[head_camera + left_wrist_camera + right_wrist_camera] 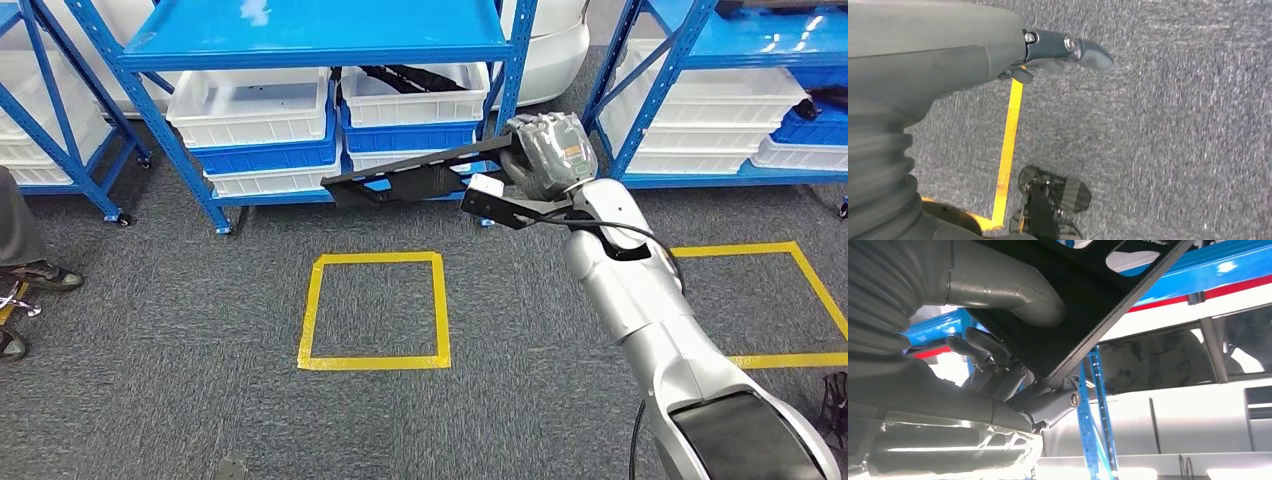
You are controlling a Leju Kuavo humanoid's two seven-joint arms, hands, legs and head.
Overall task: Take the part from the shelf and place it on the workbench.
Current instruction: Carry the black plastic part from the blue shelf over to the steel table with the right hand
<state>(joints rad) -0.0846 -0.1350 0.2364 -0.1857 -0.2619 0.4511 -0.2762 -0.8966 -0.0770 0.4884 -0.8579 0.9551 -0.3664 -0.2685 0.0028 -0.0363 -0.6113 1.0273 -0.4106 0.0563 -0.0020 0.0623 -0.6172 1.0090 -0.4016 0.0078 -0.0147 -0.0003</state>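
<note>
Long flat black part (415, 175) with cutouts, held roughly level before the shelf (320, 40).

One black part (415, 175), flat with cutouts, gripped by right hand (545, 152). Two robot hands: left hand (998, 55) well above floor. Three blue shelf racks: left rack (70, 120), centre rack (320, 35), right rack (690, 40). Under centre rack, two stacks of white and blue bins (255, 105); more white bins under right rack (700, 110), exact count unclear. Two yellow tape squares on carpet: one (375, 310) ahead, one (800, 300) partly visible at right. One person's shoes (40, 275) at left edge.
</note>
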